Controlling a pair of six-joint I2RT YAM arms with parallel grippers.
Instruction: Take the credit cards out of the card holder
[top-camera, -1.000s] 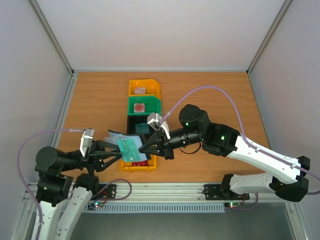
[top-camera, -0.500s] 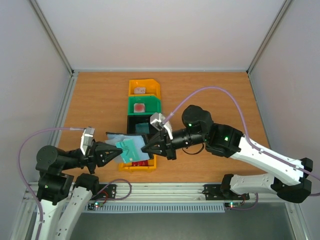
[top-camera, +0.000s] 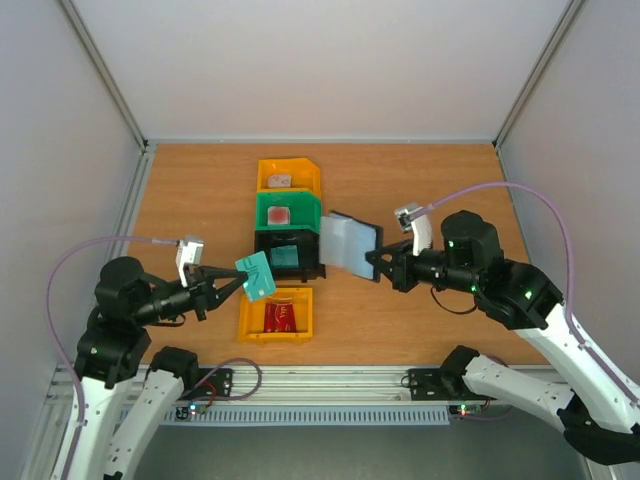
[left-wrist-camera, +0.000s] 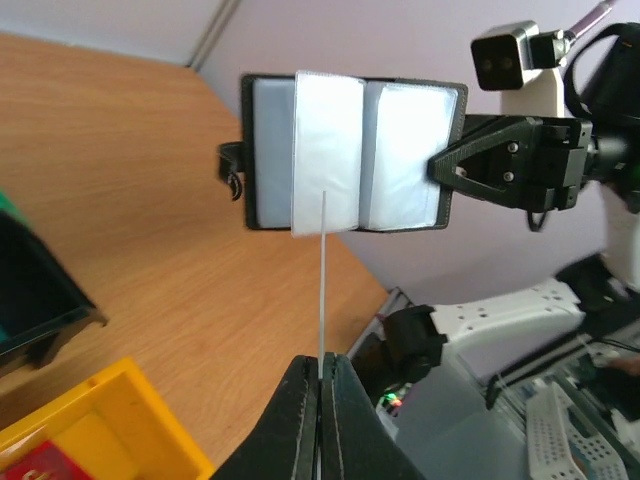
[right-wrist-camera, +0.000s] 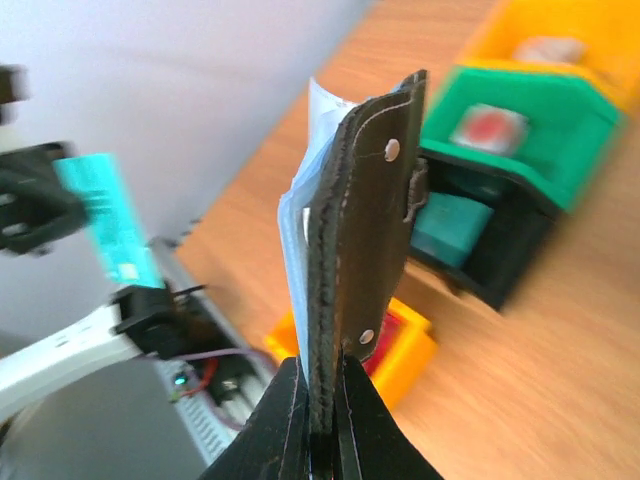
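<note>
My left gripper is shut on a teal credit card, held in the air above the near yellow bin. In the left wrist view that card shows edge-on as a thin line rising from my shut left gripper. My right gripper is shut on the right edge of the black card holder, which hangs open in the air with its grey-blue pockets facing the left arm. The right wrist view shows the card holder edge-on, clamped in my right gripper. Card and holder are well apart.
A row of bins runs down the table's middle: far yellow bin, green bin, black bin with a teal card inside, near yellow bin with a red card. Walls enclose the table on three sides.
My left gripper shut on the teal card and moved toward the far side and down with it. My right arm swung right and back with the card holder, so card and holder parted.
</note>
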